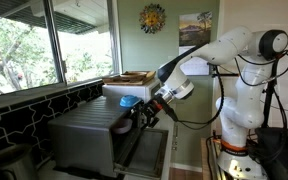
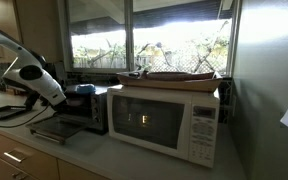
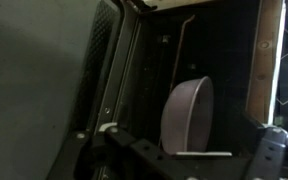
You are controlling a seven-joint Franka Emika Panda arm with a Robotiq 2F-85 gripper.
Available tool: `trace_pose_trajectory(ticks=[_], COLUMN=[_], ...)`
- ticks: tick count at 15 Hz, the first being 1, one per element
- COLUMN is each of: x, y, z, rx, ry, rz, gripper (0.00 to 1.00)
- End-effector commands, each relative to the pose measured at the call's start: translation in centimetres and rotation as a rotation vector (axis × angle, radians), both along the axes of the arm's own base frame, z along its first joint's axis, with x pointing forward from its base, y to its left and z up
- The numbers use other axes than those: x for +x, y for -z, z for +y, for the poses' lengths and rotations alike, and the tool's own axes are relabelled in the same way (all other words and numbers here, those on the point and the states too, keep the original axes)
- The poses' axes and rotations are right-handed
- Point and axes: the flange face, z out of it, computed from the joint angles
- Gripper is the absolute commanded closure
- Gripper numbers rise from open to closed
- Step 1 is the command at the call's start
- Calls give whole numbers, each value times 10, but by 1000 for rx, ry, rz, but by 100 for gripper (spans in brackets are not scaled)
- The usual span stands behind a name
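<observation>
Inside the dark cavity of the boxy brushed-steel toaster oven (image 1: 84, 132): a pale lilac round bowl (image 3: 189, 115), visible in the first exterior view and the wrist view. Shown side-on there, long axis running up and down the picture, curved flank toward picture left, straight edge toward picture right. With that camera apparently turned on its side, cannot tell whether mouth up or mouth down. Well inside the cavity, apart from both side walls.

End effector (image 1: 144, 112) just in front of the oven mouth, above the dropped-open oven door (image 1: 136, 145). Spread to full width, gripping nothing, no visible contact with anything. Dark fingers (image 3: 114, 152) at the bottom of the wrist view, well apart, with the bowl framed between them.

Edges: lowered oven door close on picture left in the wrist view, and a thin wire rack rod (image 3: 184, 50) beyond the bowl. Small blue object (image 1: 131, 100) on the oven top, just above the end effector. White microwave (image 2: 164, 122) just beside the oven on the same pale tabletop (image 2: 104, 160), with a large window (image 2: 149, 40) behind both. Open room in front of the lowered door, toward the tabletop's front edge; tight quarters inside the cavity.
</observation>
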Motion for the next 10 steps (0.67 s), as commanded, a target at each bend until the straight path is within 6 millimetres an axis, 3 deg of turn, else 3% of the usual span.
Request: trace_pose_trajectory(ticks=[1,5,6,8,9,10], x=[10,20,23,26,28,27], y=[16,17,17,19,20,23], z=[2,-1,-1,-1,-1,-1], rx=[-15,7,15,23,24,20], ry=[24,62,71,81,84,84], rz=[5,-20,-29,-41,-47,-49], gripper=[0,0,4,18,32,39])
